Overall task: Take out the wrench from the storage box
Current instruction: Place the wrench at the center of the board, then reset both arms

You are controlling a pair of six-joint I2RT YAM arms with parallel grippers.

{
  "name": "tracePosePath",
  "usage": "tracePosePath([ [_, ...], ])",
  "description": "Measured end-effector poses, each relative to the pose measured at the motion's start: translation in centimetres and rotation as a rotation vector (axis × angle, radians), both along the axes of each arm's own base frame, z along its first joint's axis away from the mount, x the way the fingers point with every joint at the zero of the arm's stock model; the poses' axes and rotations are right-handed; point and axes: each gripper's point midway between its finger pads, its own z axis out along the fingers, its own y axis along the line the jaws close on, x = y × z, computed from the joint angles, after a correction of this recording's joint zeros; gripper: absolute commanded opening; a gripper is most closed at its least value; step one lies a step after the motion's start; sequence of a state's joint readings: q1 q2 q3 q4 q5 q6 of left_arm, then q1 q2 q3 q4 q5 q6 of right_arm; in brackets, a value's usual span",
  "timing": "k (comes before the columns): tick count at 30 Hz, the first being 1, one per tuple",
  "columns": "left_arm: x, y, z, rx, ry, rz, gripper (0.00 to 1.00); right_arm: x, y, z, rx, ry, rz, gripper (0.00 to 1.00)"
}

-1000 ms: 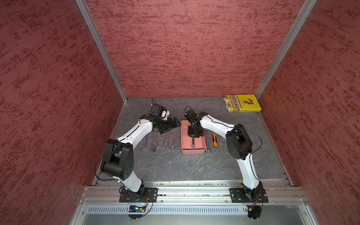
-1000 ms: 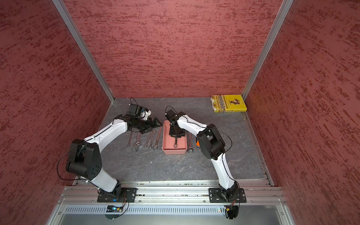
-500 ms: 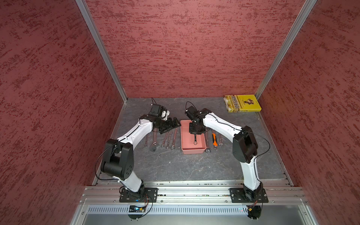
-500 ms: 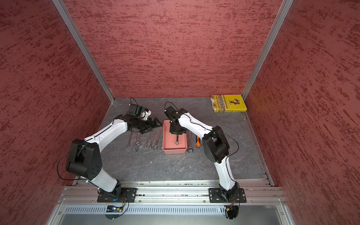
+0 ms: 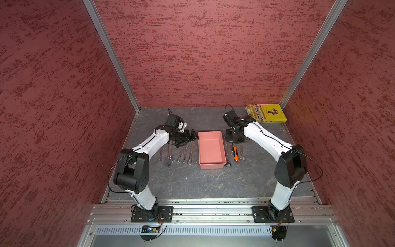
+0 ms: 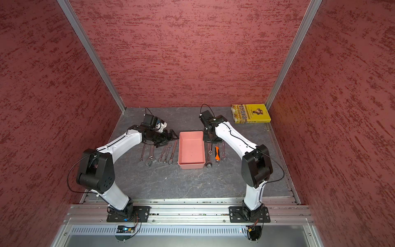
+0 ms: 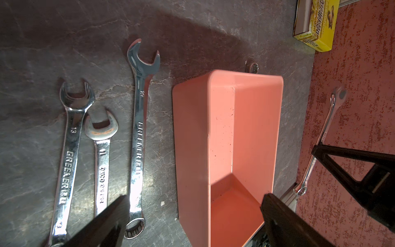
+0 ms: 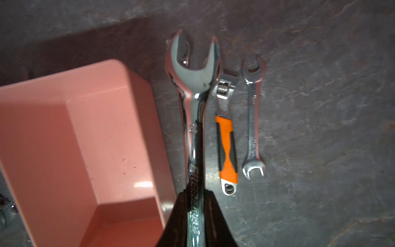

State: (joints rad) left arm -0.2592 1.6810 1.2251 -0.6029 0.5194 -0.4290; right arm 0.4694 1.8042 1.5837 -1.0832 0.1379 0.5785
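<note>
beside the one storage box, right fingers pinch one wrench; left fingers gape, holding nothing.

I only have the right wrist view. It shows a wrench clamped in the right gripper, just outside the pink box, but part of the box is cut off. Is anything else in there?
Observer: No. In both top views the whole storage box shows, and its floor is bare.
Operator: Where is the other arm? I see none of it.
Observer: The left gripper is open, by the box's far corner on the left arm's side.
Operator: What lies on that side of the box?
Observer: Five wrenches lie in a row, roughly parallel to the box's long side.
</note>
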Motion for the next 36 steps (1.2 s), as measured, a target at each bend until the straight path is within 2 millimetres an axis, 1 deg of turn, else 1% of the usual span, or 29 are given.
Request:
tracePosePath([
  [2,0.1,0.0,0.1,0.0,0.0,0.0,1.0,0.2,-2.0,-0.8,-0.003,0.003,-0.021,0.01],
  [6,0.3,-0.1,0.6,0.0,-0.004,0.0,1.0,0.1,-5.5,-3.3,-0.006,0.039,-0.05,0.01],
  [9,0.3,-0.2,0.9,0.002,-0.007,-0.003,1.0,0.4,-7.4,-4.8,0.002,0.052,-0.057,0.01],
  [12,0.2,-0.3,0.9,0.006,-0.003,-0.005,1.0,0.9,-8.6,-6.0,0.018,0.052,-0.058,0.01],
  [14,0.1,-0.3,0.8,0.011,0.002,-0.006,1.0,1.1,-9.1,-6.9,0.026,0.059,-0.059,0.02],
  [19,-0.2,-0.3,0.7,0.029,0.011,-0.005,1.0,1.6,-9.8,-9.4,0.056,0.091,-0.062,0.05],
  [23,-0.2,-0.3,0.9,0.036,0.013,-0.005,1.0,2.0,-10.4,-10.0,0.067,0.098,-0.068,0.09],
  [24,-0.1,-0.3,1.0,0.035,0.01,-0.004,1.0,2.0,-10.6,-10.0,0.068,0.098,-0.073,0.12],
  [25,0.0,-0.3,1.1,0.036,0.007,-0.004,1.0,2.0,-10.9,-10.0,0.068,0.098,-0.079,0.17],
  [26,0.0,-0.3,1.1,0.038,0.005,-0.003,1.0,2.0,-11.2,-10.0,0.068,0.099,-0.087,0.25],
  [27,0.0,-0.3,1.1,0.04,0.004,-0.002,1.0,2.0,-11.4,-10.0,0.068,0.1,-0.092,0.27],
  [30,0.0,-0.3,1.0,0.045,0.005,-0.002,1.0,1.7,-11.9,-10.4,0.07,0.107,-0.113,0.29],
  [32,-0.1,-0.3,1.0,0.046,0.005,-0.003,1.0,0.7,-12.2,-11.1,0.072,0.133,-0.124,0.29],
  [36,-0.1,-0.4,1.0,0.046,0.006,-0.005,1.0,-0.2,-12.4,-11.8,0.076,0.159,-0.136,0.26],
])
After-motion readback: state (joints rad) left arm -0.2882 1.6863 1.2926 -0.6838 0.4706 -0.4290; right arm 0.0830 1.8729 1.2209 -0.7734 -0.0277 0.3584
